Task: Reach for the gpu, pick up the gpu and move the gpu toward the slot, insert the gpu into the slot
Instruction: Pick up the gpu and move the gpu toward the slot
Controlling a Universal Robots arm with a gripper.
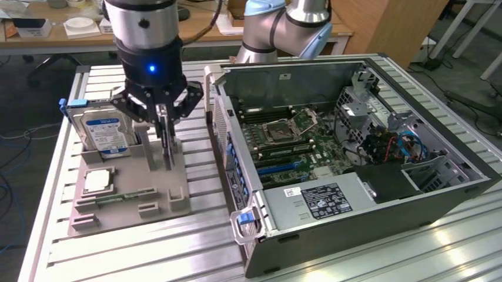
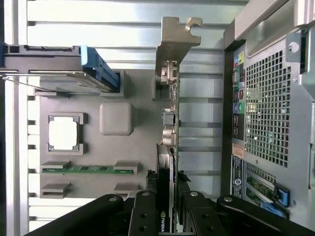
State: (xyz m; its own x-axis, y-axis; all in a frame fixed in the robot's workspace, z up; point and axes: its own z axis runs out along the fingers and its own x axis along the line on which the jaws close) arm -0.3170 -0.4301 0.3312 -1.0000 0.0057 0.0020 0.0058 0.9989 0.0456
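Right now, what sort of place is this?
Likely a robotics lab bench for computer assembly: an open grey desktop computer case on a ribbed aluminium table, beside a grey fixture holding a silver hard drive.

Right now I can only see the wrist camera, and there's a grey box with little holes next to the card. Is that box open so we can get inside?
Observer: Yes. In the exterior view the computer case has its upward side open, and the green motherboard shows inside.
Operator: Is the card out of its stand yet?
Observer: Yes. The gpu hangs upright with its bottom edge clear above the grey tray, and the gripper is shut on its upper part.
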